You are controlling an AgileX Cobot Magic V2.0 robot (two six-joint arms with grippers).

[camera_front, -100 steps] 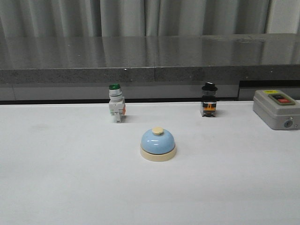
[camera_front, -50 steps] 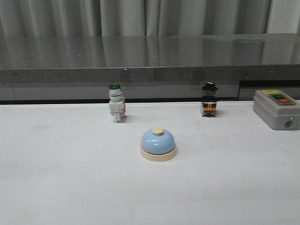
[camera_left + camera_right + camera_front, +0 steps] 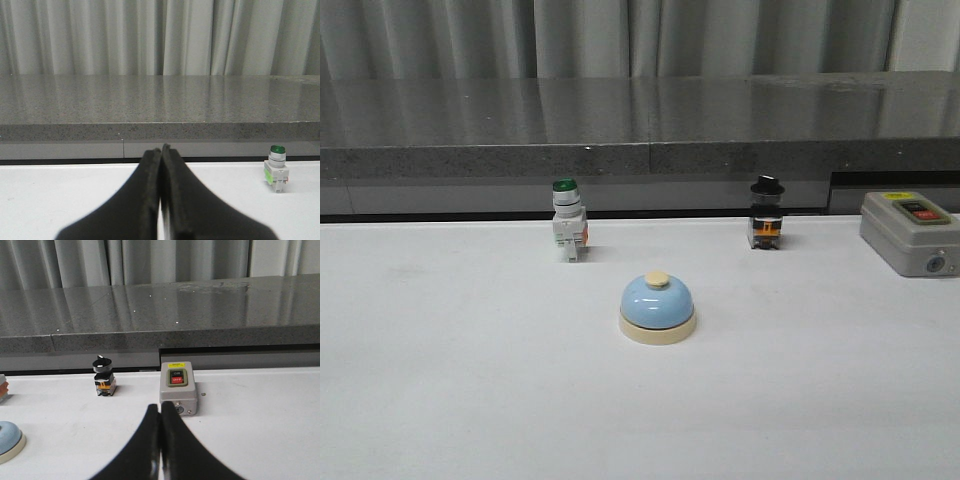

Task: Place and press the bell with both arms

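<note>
Both grippers are sitting closed and empty: the left gripper [image 3: 161, 150] is showing its two black fingers pressed together with nothing between them, and the right gripper [image 3: 160, 410] is doing the same, tips meeting in a thin seam. Neither arm is showing in the front view. Out on the white bench [image 3: 440, 400], the bell [image 3: 658, 308] is resting alone around the middle, upright on its cream base with the cream button on top, its light-blue dome touching nothing; its edge is also peeking into the right wrist view. Farther back, the green-capped switch [image 3: 567, 220] is standing to the left and the black-knobbed switch [image 3: 766, 213] to the right, both well apart from the bell. Over at the right edge the grey box [image 3: 910, 232] is lying with its red button facing up. Behind it all, a dark stone ledge [image 3: 640, 120] is running across, with grey curtains [image 3: 620, 35] hanging beyond.
</note>
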